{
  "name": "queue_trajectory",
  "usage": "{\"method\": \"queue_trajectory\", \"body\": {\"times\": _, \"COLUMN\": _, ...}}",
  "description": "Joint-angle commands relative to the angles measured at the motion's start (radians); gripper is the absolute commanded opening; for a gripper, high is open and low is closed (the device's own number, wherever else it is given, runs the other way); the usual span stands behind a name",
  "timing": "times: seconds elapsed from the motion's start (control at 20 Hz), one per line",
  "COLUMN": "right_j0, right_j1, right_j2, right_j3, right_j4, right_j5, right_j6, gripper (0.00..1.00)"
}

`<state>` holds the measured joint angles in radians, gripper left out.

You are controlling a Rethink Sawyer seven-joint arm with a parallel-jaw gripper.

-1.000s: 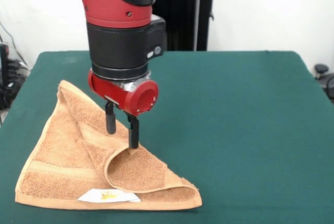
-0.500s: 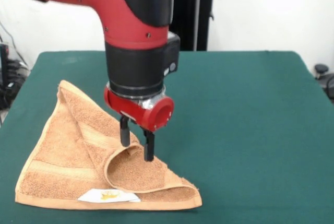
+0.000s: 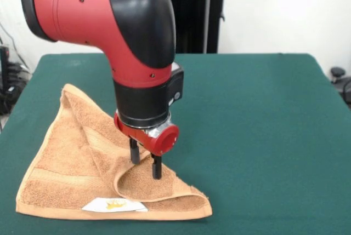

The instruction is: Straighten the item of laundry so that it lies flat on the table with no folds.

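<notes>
**A:** On the left half of the table (image 3: 258, 114), in the front view, the one we have for this moment, the towel (image 3: 66, 164) lies doubled into a rough triangle. The end effector (image 3: 146, 165) is down on the rolled fold near its middle.

**B:** Has it got hold of anything?

**A:** The two fingers (image 3: 157, 168) stand a little apart, one either side of the raised lip of the fold. I'd call that released, nothing pinched. The tips look to be at cloth level, but I can't tell whether they press on it.

**B:** So what makes this step go well?

**A:** In my judgement, close on the top layer only. Catch both layers and the whole towel drags along folded. Then lift just enough to free the flap and carry it out toward the bare green on the right, keeping low so the cloth rolls open rather than flopping back.

**B:** Risks?

**A:** Terry is limp and grippy; it may slip out or bunch. The bottom edge with the label (image 3: 114, 205) sits close to the near edge of the table, so pulling that way would be unwise.

**B:** Count it up for me.

**A:** One towel, one label, one end effector with two fingers, one table. One clear fold across the towel; any further creases under it are hidden.
</notes>
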<state>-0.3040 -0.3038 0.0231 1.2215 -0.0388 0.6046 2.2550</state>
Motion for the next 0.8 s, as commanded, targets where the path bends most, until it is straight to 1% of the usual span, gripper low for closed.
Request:
{"method": "queue_trajectory", "body": {"times": 0.05, "right_j0": -0.009, "right_j1": -0.003, "right_j2": 0.102, "right_j3": 0.069, "right_j4": -0.033, "right_j5": -0.002, "right_j6": -0.060, "gripper": 1.00}}
{"method": "queue_trajectory", "body": {"times": 0.45, "right_j0": -0.010, "right_j1": -0.023, "right_j2": 0.102, "right_j3": 0.085, "right_j4": -0.028, "right_j5": 0.010, "right_j6": -0.057, "gripper": 1.00}}
{"method": "queue_trajectory", "body": {"times": 0.8, "right_j0": -0.006, "right_j1": -0.093, "right_j2": 0.078, "right_j3": 0.125, "right_j4": -0.026, "right_j5": 0.074, "right_j6": -0.056, "gripper": 1.00}}
